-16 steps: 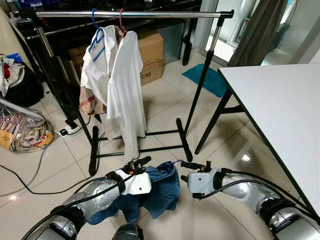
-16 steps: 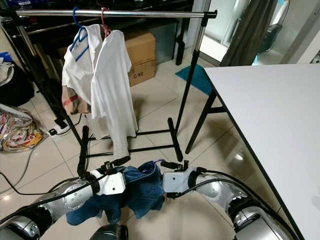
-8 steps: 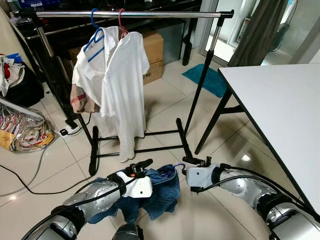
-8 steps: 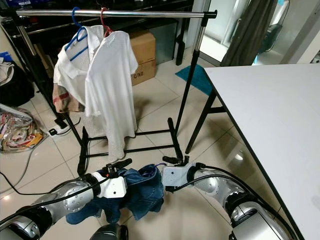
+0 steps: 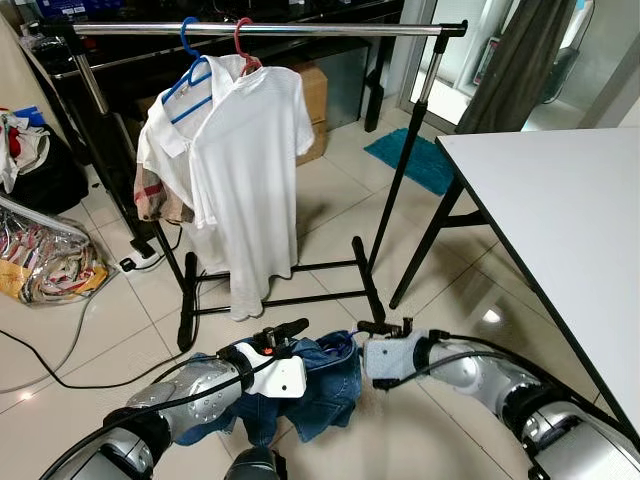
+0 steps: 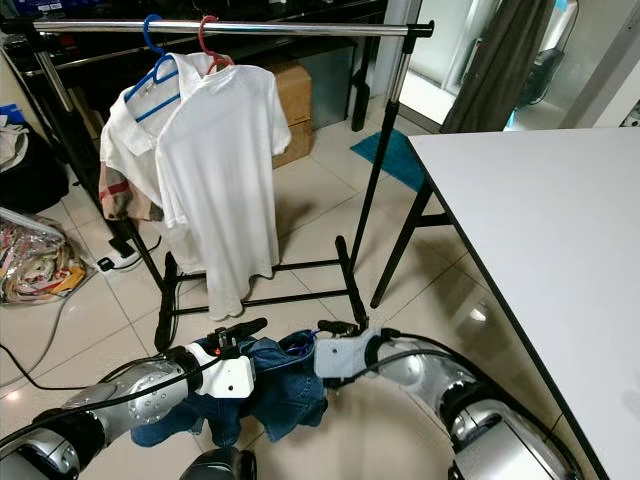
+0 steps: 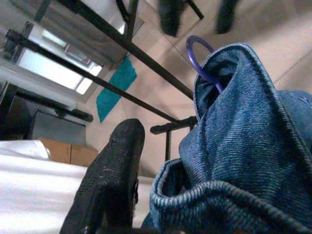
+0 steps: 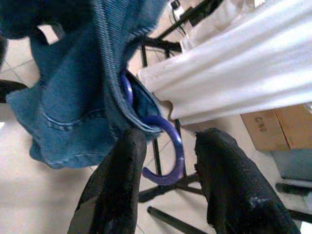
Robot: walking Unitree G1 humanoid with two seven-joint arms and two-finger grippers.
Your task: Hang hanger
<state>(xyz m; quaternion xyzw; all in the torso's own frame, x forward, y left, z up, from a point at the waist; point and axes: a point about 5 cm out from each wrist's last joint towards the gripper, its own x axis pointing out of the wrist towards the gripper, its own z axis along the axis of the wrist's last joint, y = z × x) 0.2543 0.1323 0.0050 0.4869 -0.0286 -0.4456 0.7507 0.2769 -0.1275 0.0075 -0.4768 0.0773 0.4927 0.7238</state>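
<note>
Two end effectors meet low in front of the robot over a blue denim garment (image 5: 320,385) on a purple plastic hanger (image 8: 163,146). The left end effector (image 5: 278,335) is clamped on the denim, holding it up off the tiled floor (image 5: 330,215). The right end effector (image 8: 168,161) has its fingers spread, one either side of the hanger's hook, not yet closed on it.

The step in hand looks like taking hold of the hook. Next, the right fingers should close on it, then the garment must be lifted high to the chrome horizontal rail (image 5: 270,29) of the black clothes rack (image 5: 400,170).

A white short-sleeved shirt (image 5: 250,190) on a red hanger (image 5: 243,38) and a second white garment on a blue hanger (image 5: 190,60) take up the rail's left part; free rail lies to their right. The white surface (image 5: 560,220) stands close on the right and may hamper that arm's lift. A cardboard box (image 5: 312,100) sits behind the rack.
</note>
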